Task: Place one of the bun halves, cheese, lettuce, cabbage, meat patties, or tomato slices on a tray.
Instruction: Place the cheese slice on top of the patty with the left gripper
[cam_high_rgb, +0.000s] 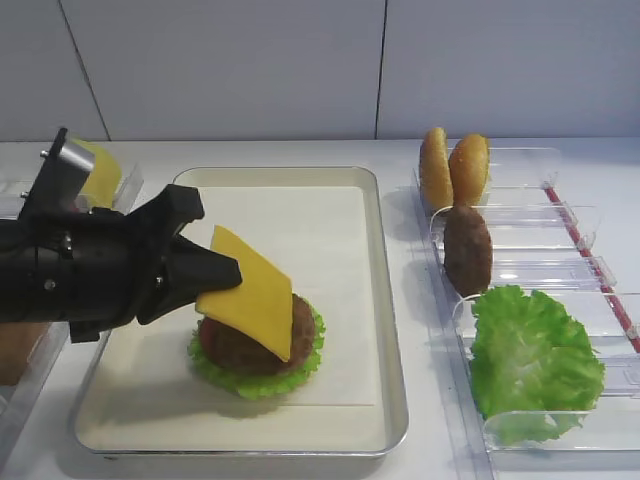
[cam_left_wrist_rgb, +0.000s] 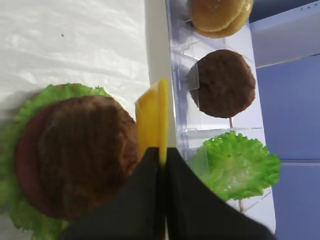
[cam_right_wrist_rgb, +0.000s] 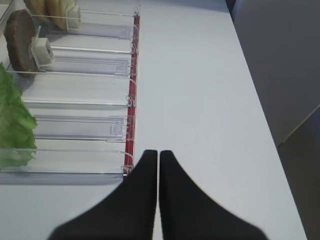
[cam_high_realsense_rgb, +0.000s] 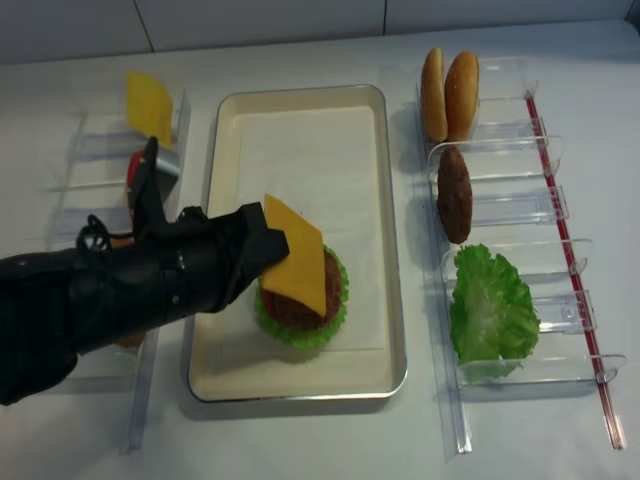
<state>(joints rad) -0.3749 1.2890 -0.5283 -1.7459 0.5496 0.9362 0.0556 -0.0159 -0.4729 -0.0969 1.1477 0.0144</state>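
Note:
My left gripper (cam_high_rgb: 225, 272) is shut on one edge of the orange-yellow cheese (cam_high_rgb: 250, 290) and holds the slice tilted over the cream tray (cam_high_rgb: 390, 330). Under it on the tray's paper lies a stack: ruffled lettuce (cam_high_rgb: 260, 383), a red tomato slice (cam_left_wrist_rgb: 25, 165) and a brown meat patty (cam_left_wrist_rgb: 85, 150) on top. The cheese's lower corner hangs over the patty; I cannot tell whether they touch. In the left wrist view the cheese (cam_left_wrist_rgb: 152, 117) shows edge-on between the fingertips. My right gripper (cam_right_wrist_rgb: 158, 152) is part open and empty above the bare table, right of the bins.
Clear bins right of the tray hold two upright bun halves (cam_high_rgb: 453, 168), a patty on edge (cam_high_rgb: 467, 250) and a lettuce leaf (cam_high_rgb: 530, 360). Bins on the left hold a paler yellow slice (cam_high_realsense_rgb: 148, 105) and something red (cam_high_realsense_rgb: 135, 172), partly hidden by my left arm.

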